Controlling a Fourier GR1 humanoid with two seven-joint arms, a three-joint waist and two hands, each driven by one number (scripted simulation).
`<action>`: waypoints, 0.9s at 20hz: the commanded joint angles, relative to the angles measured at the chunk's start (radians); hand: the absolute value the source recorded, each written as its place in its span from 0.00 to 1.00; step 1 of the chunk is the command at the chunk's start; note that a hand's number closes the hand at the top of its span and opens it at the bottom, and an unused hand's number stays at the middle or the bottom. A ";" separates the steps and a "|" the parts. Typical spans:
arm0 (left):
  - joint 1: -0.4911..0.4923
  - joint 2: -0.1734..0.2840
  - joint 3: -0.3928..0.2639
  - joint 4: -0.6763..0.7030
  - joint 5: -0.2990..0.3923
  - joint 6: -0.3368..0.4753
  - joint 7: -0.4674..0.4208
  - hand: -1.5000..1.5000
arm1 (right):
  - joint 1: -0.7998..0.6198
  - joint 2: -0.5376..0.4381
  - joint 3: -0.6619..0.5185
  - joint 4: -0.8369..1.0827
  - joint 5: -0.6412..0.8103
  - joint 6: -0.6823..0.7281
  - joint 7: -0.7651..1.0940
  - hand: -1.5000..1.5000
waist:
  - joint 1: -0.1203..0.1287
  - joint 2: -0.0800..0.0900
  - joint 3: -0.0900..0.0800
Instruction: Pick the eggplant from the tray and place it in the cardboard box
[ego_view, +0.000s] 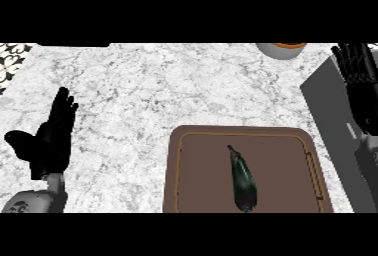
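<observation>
Eggplant (243, 181): lying on the tray, at about its middle, touched by neither robot hand; dark and slim, thin stem end pointing far, fat end sitting near.

Long axis: running near to far, tilting only slightly, so the sides are facing left and right.

Tray (193, 170): brown, raised rim, sitting at the near right of the worktop.

Worktop (162, 85): pale marble, carrying the tray.

Right robot hand (356, 62): showing at the far right edge, above a dark grey slab; fingers straight and spread, pinching nothing. It is sitting well to the far right of the eggplant.

Left robot hand (50, 135): resting at the left edge, fingers straight and close together, pointing far, thumb out, holding nothing. It is sitting well left of the tray.

Key relation: the eggplant is lying near and left of the right robot hand, and right of the left one. The right arm is looking like the nearer one, so a reach from that side across the short width is seeming the likelier move.

Box: I cannot tell where it is standing.

Slab (328, 100): flat, dark grey, at the right edge; what it is I cannot tell.

Bowl (282, 49): orange and white, at the far edge, well apart from the tray.

Progress: pick not yet begun.
</observation>
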 joint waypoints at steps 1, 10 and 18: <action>0.033 -0.022 -0.012 0.059 -0.027 0.007 -0.021 0.50 | 0.036 0.089 0.069 0.012 0.084 -0.094 0.048 1.00 | -0.030 -0.043 -0.010; 0.100 -0.002 -0.001 0.119 -0.008 -0.028 -0.008 0.50 | 0.278 0.028 0.208 -0.064 0.471 -0.411 0.585 1.00 | -0.094 -0.058 -0.019; 0.092 -0.034 -0.008 0.164 -0.008 -0.033 -0.060 0.50 | 0.350 -0.047 0.383 -0.364 0.796 -0.281 0.928 0.00 | -0.081 -0.058 -0.019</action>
